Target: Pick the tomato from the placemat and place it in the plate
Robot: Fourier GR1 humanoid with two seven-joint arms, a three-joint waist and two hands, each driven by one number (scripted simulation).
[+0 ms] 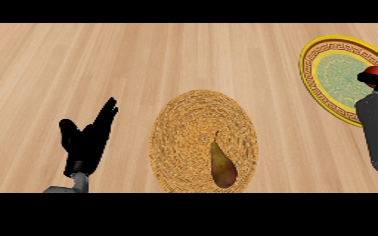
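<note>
Head view. Wooden surface [111,55]. Woven placemat [204,141], centre, carrying a pear [222,167]. Left hand [88,140], lower left: resting, fingers straight, holding nothing. Right hand [367,78], right edge, curled round the red tomato [373,71] over the plate [325,87]. Step: placing. Next move, by judgement: lower the tomato, uncurl the fingers.

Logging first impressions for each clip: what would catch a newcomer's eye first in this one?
Probably the yellow-rimmed plate at the right edge, where the right hand holds a red tomato over it. Next, the round woven placemat at centre, with a brown pear lying on its lower part. The left hand rests open at lower left, fingers up.
</note>
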